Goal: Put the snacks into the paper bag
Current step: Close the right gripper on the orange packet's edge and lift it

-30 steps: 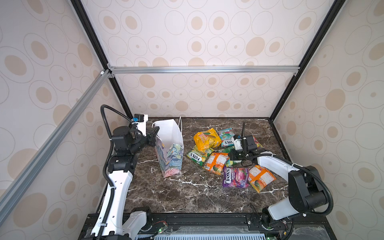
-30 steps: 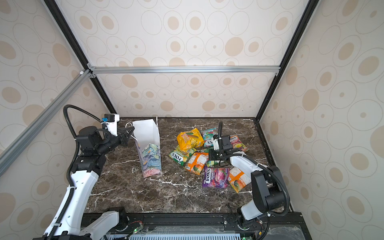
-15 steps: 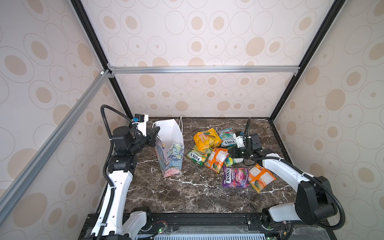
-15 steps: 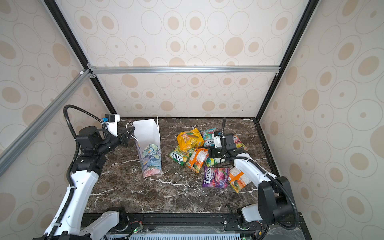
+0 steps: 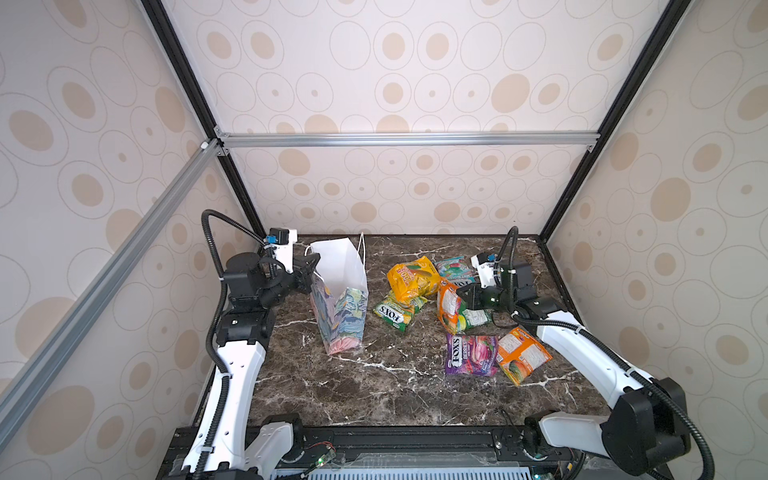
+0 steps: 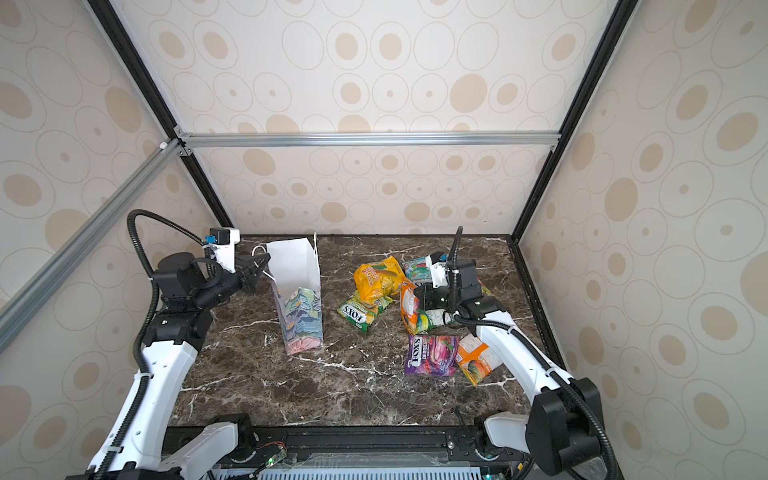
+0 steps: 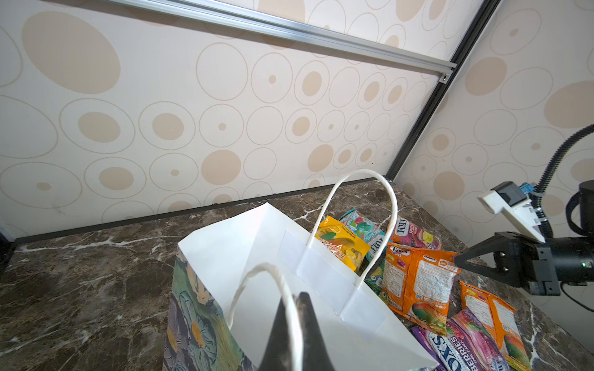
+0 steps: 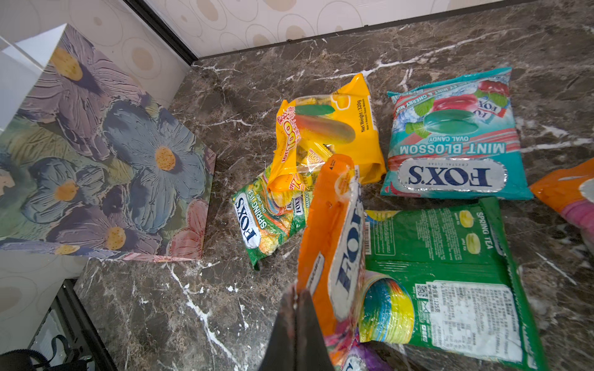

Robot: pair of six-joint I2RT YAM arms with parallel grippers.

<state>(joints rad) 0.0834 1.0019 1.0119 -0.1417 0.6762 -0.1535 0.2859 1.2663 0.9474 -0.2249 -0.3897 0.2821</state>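
Note:
The paper bag (image 5: 338,286) (image 6: 297,291) stands open at the left, floral outside, white inside. My left gripper (image 5: 311,270) (image 6: 261,266) (image 7: 294,305) is shut on its near white cord handle (image 7: 257,273). My right gripper (image 5: 462,297) (image 6: 419,297) (image 8: 297,294) is shut on the edge of an orange snack packet (image 5: 451,309) (image 6: 410,311) (image 8: 331,225), which hangs tilted on edge above the pile. Other snacks lie on the table: yellow (image 5: 411,278), green (image 5: 395,311), teal (image 8: 450,135), purple (image 5: 471,355), a second orange one (image 5: 521,355).
A green packet (image 8: 443,276) lies back side up right beside the held one. The marble table (image 5: 374,390) is walled by patterned panels and black posts at the back corners. The bag's far handle (image 7: 360,205) stands up over the opening.
My right gripper has drawn up and away from the bag, tipping the orange packet from lying flat to hanging on edge. The left arm and the bag have not moved.

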